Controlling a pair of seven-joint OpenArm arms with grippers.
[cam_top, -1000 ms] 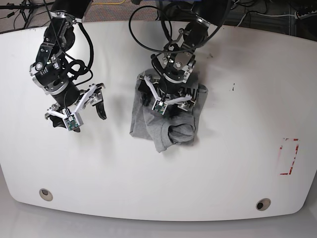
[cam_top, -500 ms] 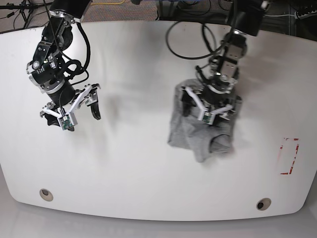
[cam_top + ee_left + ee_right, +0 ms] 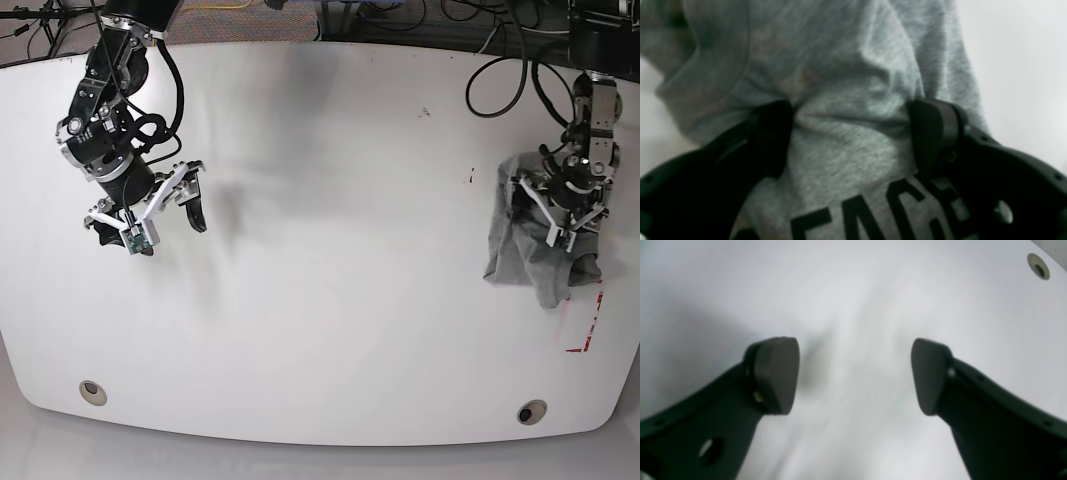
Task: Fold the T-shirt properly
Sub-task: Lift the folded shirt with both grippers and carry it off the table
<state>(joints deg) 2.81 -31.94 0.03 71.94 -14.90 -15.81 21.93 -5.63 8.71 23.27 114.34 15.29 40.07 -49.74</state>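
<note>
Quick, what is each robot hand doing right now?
Left gripper: jaws spread wide, pressed into the bunched T-shirt, gripping it.
Right gripper: open, holding nothing, over the bare white table.

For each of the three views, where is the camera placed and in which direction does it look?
Base: high above the table, looking down; both arms show.
Left wrist: behind the left gripper, looking along both fingers at the T-shirt bunched between them.
Right wrist: behind the right gripper, looking down at bare table; jaws open, empty.
Shared: base and left wrist both show the T-shirt; base and right wrist share the table.
</note>
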